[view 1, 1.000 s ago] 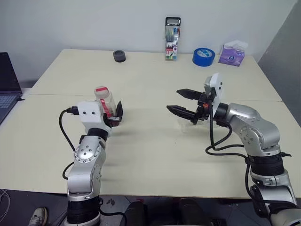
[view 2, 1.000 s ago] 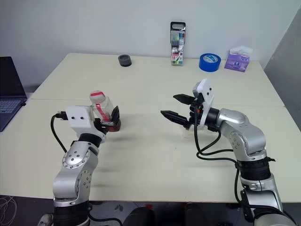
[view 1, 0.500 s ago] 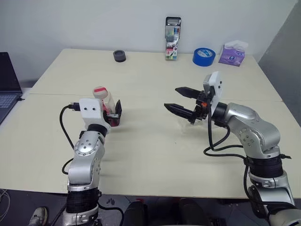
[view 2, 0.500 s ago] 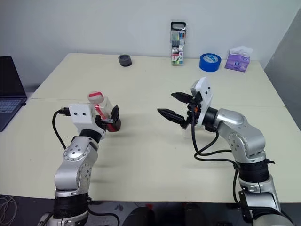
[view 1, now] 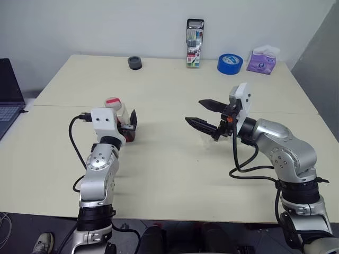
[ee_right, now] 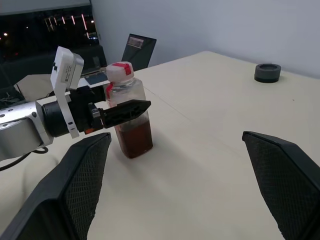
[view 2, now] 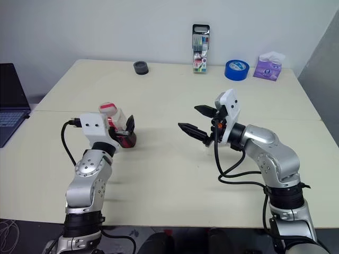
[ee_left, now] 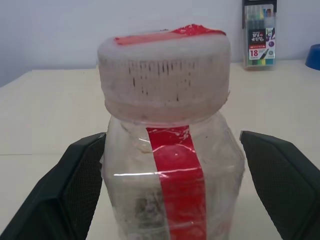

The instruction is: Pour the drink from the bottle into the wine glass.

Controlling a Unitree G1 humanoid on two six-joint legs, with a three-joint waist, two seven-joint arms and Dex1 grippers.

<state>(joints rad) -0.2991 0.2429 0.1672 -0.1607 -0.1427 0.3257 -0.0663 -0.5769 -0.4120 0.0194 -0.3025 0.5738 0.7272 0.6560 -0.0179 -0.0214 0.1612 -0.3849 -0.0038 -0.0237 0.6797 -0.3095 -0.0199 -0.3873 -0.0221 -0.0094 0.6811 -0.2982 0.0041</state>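
Left gripper (view 1: 127, 127) nearer bottle (view 1: 118, 115) (astride)

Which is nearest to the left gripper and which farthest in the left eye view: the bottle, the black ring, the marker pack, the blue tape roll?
From the left gripper, nearest first:
1. The bottle, between its open fingers.
2. The black ring, at the table's far edge, straight beyond.
3. The marker pack, standing at the far edge, further right.
4. The blue tape roll, far edge, further right again.
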